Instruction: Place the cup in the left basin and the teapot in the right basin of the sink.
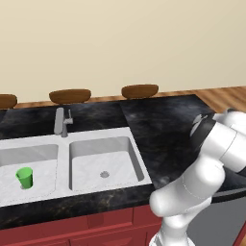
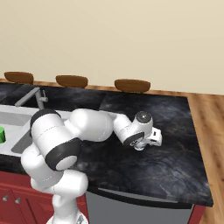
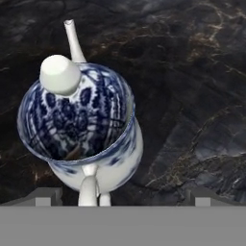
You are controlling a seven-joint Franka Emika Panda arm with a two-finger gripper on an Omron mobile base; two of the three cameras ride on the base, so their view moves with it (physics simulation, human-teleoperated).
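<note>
The green cup [image 1: 24,178] stands upright in the left basin [image 1: 43,156] of the sink; its edge also shows as the cup [image 2: 1,134]. The right basin [image 1: 103,163] holds nothing. The white and blue teapot [image 3: 81,125] stands on the black counter [image 3: 192,72] well right of the sink, seen from above with its spout pointing away. My gripper [image 3: 124,196] hangs over it, open. Its two fingertips [image 3: 48,194] are spread wide to either side of the pot's handle without touching it. My gripper [image 2: 153,140] is stretched out low over the counter.
A grey faucet [image 1: 62,122] rises behind the divider between the basins. Brown stools [image 1: 70,95] line the far side of the counter. The counter's right edge [image 2: 199,153] drops to a wooden floor. My own arm [image 1: 211,158] blocks the counter's right part.
</note>
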